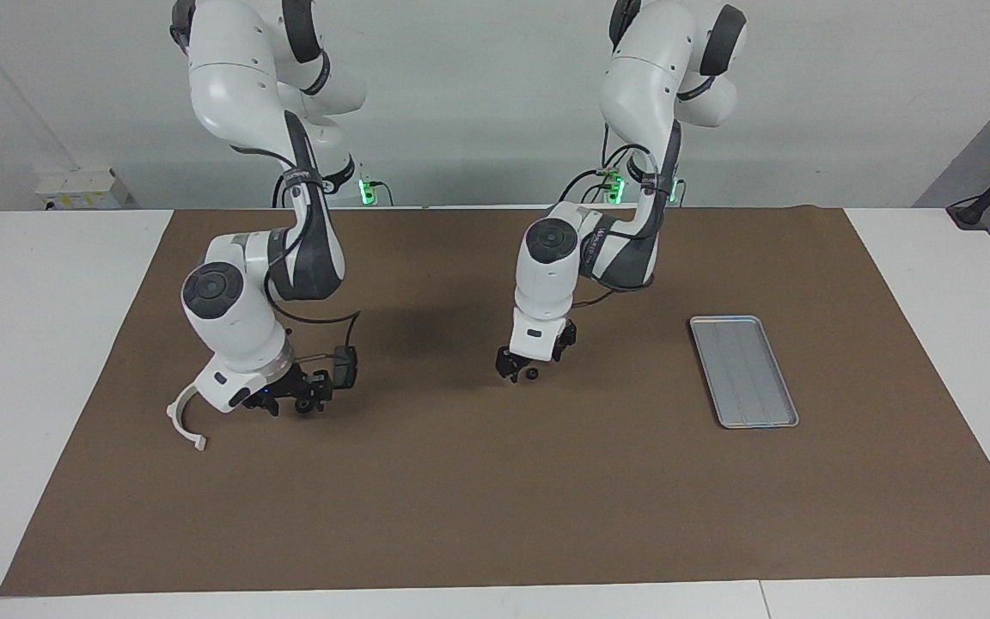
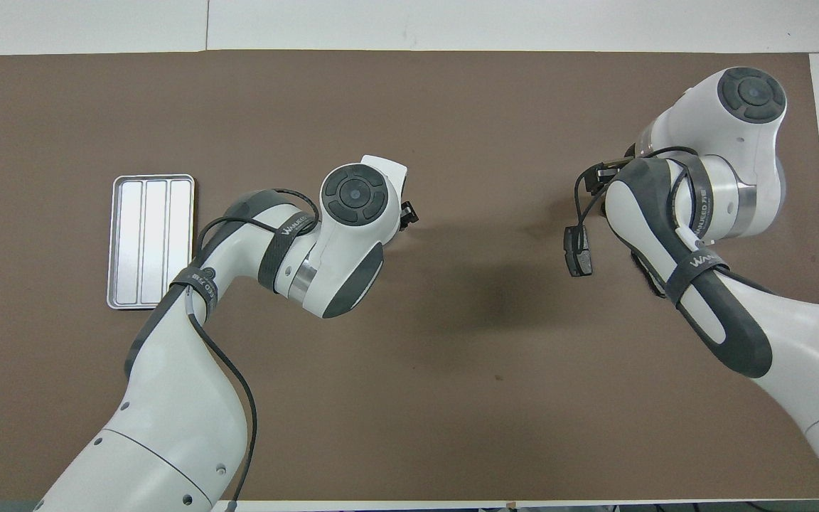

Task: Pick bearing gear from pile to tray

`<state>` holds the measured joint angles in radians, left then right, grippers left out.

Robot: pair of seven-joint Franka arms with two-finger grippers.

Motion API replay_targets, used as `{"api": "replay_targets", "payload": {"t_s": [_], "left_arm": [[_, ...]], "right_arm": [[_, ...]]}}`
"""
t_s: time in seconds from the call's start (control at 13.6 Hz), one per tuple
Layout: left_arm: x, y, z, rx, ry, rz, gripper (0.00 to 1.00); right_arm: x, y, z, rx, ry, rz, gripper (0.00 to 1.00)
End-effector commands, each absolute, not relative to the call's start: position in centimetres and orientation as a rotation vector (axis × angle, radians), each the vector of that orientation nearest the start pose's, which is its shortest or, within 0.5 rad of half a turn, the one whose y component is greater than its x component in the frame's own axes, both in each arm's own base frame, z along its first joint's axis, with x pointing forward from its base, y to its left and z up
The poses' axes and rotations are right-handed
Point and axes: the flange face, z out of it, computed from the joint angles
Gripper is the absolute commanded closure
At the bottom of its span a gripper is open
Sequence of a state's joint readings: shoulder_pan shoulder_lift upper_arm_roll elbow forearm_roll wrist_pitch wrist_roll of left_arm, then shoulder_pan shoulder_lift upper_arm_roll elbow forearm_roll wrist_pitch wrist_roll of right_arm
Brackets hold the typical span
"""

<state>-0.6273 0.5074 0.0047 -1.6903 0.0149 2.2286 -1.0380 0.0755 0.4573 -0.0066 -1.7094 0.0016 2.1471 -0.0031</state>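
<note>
Gear (image 1: 531,375) lies on the mat at the tray's (image 1: 744,371) three o'clock, our left gripper (image 1: 522,371) open around it, holding nothing; we judge closing and lifting come next.
</note>
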Motion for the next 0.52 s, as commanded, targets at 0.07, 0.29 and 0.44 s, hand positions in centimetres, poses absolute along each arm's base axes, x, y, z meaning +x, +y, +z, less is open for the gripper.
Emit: {"api": "replay_targets", "payload": {"t_s": [0.07,0.29,0.44], "left_arm": [[55.0,-39.7,30.3,-3.075,-0.643,-0.085,0.09],[54.9,-39.7,29.7,-3.07,-0.644,-0.076,0.19],[54.9,-39.7,29.7,-3.07,-0.642,-0.076,0.28]], "right_arm": [[64.8,4.6,32.6,-3.127,-0.138,0.015,0.22],[64.4,4.6,31.6,-3.127,-0.137,0.022,0.22],[64.3,4.5,31.5,-3.128,-0.137,0.027,0.22]]}}
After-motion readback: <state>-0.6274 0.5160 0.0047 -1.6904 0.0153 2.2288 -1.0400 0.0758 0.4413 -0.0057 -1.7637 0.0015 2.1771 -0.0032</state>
